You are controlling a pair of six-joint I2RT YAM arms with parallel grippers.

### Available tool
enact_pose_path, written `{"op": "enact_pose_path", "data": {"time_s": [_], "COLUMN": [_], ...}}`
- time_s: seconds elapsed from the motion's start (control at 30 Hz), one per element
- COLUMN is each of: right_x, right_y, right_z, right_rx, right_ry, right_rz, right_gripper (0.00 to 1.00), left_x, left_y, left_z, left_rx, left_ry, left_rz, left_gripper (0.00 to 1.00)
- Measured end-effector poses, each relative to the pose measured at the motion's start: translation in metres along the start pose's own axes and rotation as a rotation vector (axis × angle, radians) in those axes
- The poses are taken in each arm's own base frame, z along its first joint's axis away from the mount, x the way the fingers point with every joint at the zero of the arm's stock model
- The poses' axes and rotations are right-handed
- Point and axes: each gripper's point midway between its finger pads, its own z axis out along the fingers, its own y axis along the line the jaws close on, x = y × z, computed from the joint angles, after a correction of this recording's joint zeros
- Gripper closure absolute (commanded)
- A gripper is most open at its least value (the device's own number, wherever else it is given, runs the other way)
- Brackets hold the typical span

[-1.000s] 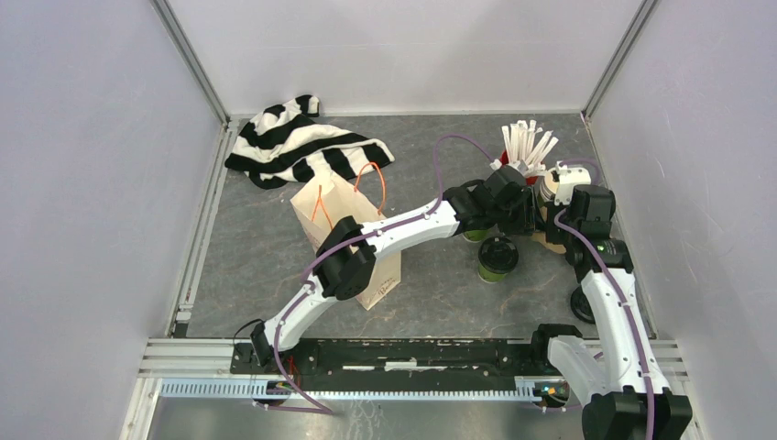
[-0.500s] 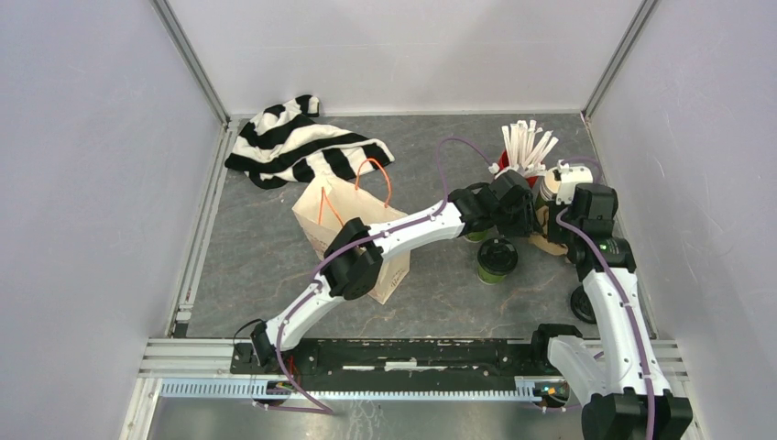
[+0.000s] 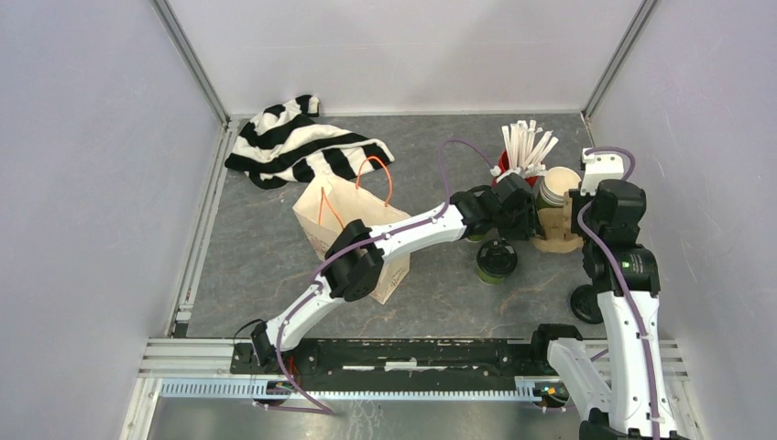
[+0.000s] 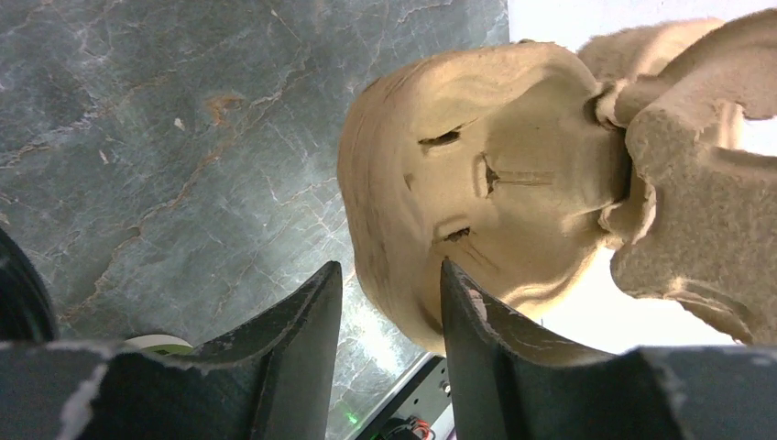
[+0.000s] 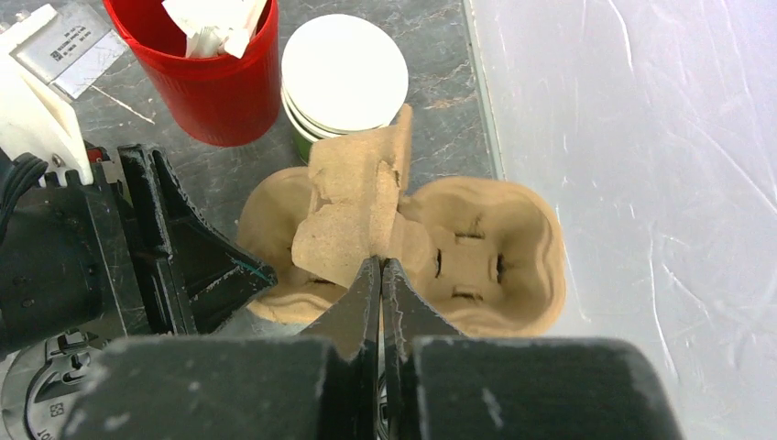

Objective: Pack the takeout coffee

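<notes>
Right gripper (image 5: 380,262), fingers pressed together, sits at the centre tab of the fibrous pulp carrier (image 5: 499,261). Left gripper (image 4: 389,272), jaws apart, is by its rounded nine-o'clock pocket. A black-lidded cup (image 3: 497,259) stands at eight.

Blk/wht striped cloth (image 3: 293,147); red stick cup (image 5: 206,69); tan carrier (image 5: 486,266) — green coffee cup (image 3: 490,274), blk lid (image 3: 497,255).

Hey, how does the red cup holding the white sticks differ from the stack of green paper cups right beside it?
The red cup is a single cup, while the stack of green paper cups is several cups nested together. The red cup is filled with white sticks, whereas the stack's top cup shows an empty cream inside. Both stand upright and lidless, side by side just beyond the brown moulded-pulp cup carrier.
</notes>
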Motion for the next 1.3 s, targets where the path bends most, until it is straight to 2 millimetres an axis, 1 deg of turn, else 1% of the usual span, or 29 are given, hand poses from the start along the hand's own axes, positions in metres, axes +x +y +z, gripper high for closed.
{"op": "enact_pose_path", "data": {"time_s": [0.1,0.17,0.27,0.3,0.4,0.5,0.53,0.63,0.73,0.87,0.93,0.97,1.03,1.13,1.2,1.3], "right_x": [0.002,0.007,0.026,0.034,0.057,0.063,0.064,0.065,0.058,0.029,0.015,0.013,0.011,0.018,0.023,0.025], "right_y": [0.002,0.007,0.018,0.021,0.031,0.033,0.033,0.034,0.033,0.025,0.02,0.018,0.012,0.008,0.006,-0.002], "right_z": [0.0,0.005,0.016,0.019,0.028,0.029,0.03,0.03,0.026,0.016,0.009,0.007,0.005,0.006,0.009,0.016], "right_rx": [-0.014,-0.036,-0.071,-0.082,-0.113,-0.113,-0.11,-0.112,-0.115,-0.107,-0.092,-0.082,-0.05,-0.019,-0.004,0.03], "right_ry": [-0.007,0.006,0.05,0.07,0.127,0.143,0.147,0.163,0.184,0.146,0.118,0.115,0.121,0.157,0.196,0.237], "right_rz": [-0.017,-0.029,-0.039,-0.042,-0.047,-0.036,-0.029,-0.014,-0.008,0.007,0.021,0.029,0.043,0.062,0.077,0.09], "right_gripper": [1.0,1.0,1.0,0.98,0.8,0.65,0.61,0.51,0.44,0.33,0.27,0.25,0.23,0.2,0.17,0.16], "left_x": [0.003,0.004,0.006,0.006,0.007,0.007,0.007,0.008,0.01,0.011,0.009,0.008,0.006,-0.004,-0.013,-0.025], "left_y": [-0.003,-0.005,-0.007,-0.008,-0.009,-0.008,-0.009,-0.011,-0.012,-0.014,-0.016,-0.017,-0.022,-0.037,-0.051,-0.063], "left_z": [0.0,-0.001,-0.001,-0.001,-0.001,-0.001,-0.002,-0.002,-0.002,-0.005,-0.009,-0.011,-0.02,-0.036,-0.053,-0.076], "left_rx": [0.012,0.017,0.028,0.034,0.045,0.044,0.047,0.055,0.063,0.07,0.072,0.074,0.081,0.114,0.143,0.163], "left_ry": [0.011,0.014,0.022,0.025,0.03,0.031,0.03,0.032,0.042,0.047,0.045,0.044,0.04,0.019,-0.004,-0.022], "left_rz": [0.003,0.005,0.01,0.017,0.04,0.058,0.062,0.067,0.07,0.09,0.103,0.107,0.121,0.139,0.153,0.162], "left_gripper": [0.47,0.43,0.37,0.35,0.33,0.33,0.33,0.32,0.3,0.23,0.21,0.2,0.19,0.19,0.19,0.19]}}
